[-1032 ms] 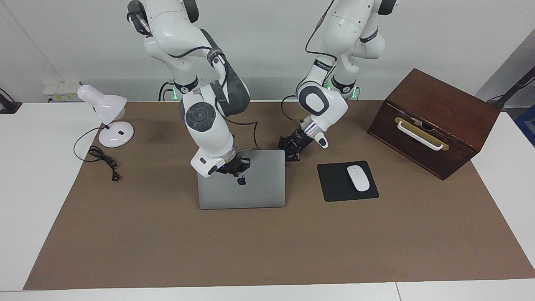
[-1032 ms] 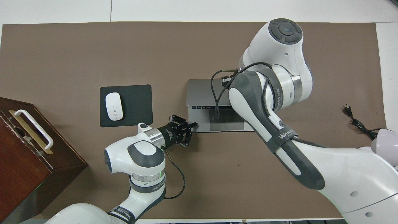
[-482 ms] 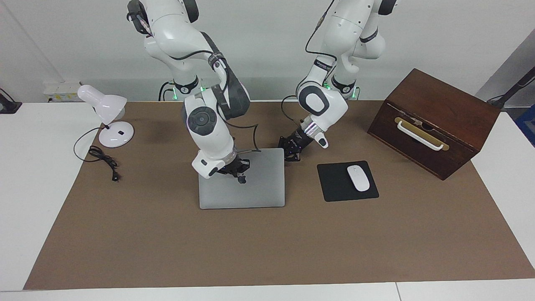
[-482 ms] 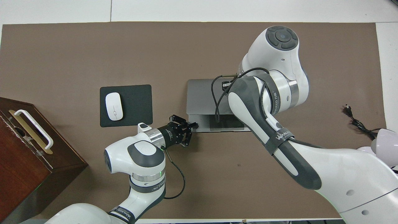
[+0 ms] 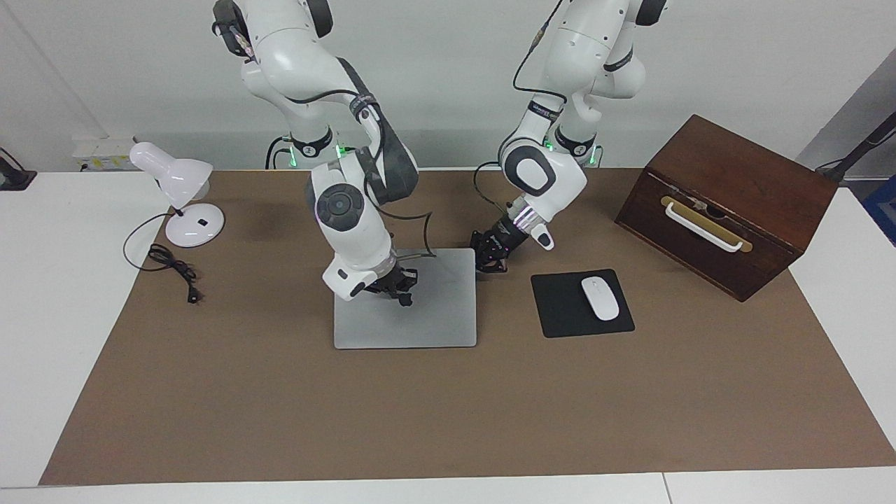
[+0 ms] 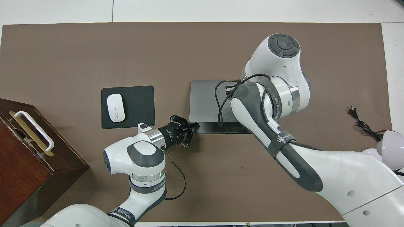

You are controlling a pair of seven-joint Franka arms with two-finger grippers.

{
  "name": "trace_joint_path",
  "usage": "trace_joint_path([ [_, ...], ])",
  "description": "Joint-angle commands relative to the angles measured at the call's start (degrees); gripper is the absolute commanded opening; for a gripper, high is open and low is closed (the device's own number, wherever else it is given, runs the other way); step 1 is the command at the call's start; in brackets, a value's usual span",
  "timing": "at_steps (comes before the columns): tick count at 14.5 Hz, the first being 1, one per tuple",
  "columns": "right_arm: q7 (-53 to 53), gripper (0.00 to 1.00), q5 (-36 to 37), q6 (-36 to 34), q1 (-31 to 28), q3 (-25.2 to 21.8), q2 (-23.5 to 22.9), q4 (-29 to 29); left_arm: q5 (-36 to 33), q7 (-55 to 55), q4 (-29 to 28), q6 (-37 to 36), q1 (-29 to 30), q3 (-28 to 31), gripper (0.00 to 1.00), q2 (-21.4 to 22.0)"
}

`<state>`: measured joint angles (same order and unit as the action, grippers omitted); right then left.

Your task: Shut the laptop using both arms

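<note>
Laptop: the laptop [image 5: 406, 308] [image 6: 206, 101] lies mid-mat, lid nearly down; in the overhead view a thin strip of deck shows at the edge nearest the robots.
Laptop neighbours: the mouse pad [image 5: 563, 308] [image 6: 139, 105] lies beside it toward the left arm's end of the table, with the mouse [image 5: 600, 298] [image 6: 115, 107] on it.
Right arm pose: it reaches out from its base, elbow raised and folded, the forearm pitching down so the wrist sits over the lid.
Right gripper: the right gripper [image 5: 400, 288] [image 6: 229, 89] presses down on the lid, on the half toward the right arm's end; whether its fingers are apart or together I cannot tell.
Left arm pose: elbow bent low, forearm angled down toward the laptop's corner, pointing to about 8 o'clock in the facing view.
Left gripper: the left gripper [image 5: 490, 260] [image 6: 192, 128] sits at the corner nearest the robots on the left arm's end; fingers spread a little, gripping nothing that I can see.
Surroundings: wooden box [image 5: 728, 203] [image 6: 28, 157] at the left arm's end, desk lamp [image 5: 178, 192] [image 6: 389, 142] at the right arm's end.
</note>
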<state>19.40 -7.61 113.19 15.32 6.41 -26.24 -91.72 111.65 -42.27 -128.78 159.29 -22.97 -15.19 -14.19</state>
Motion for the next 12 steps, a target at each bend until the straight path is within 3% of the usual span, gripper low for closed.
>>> trace_joint_path([
  [1, -1.3, 0.00, -1.4, 2.6, -1.1, 0.9, 1.8, -3.6, 1.0, 3.6, 0.5, 1.9, 1.3, 0.8, 0.00, -3.9],
  [12, -0.9, 0.00, -1.4, 3.4, -0.9, 1.0, 1.7, -4.2, 1.0, 3.7, 0.5, 2.1, 0.8, 0.8, 0.00, -3.9],
])
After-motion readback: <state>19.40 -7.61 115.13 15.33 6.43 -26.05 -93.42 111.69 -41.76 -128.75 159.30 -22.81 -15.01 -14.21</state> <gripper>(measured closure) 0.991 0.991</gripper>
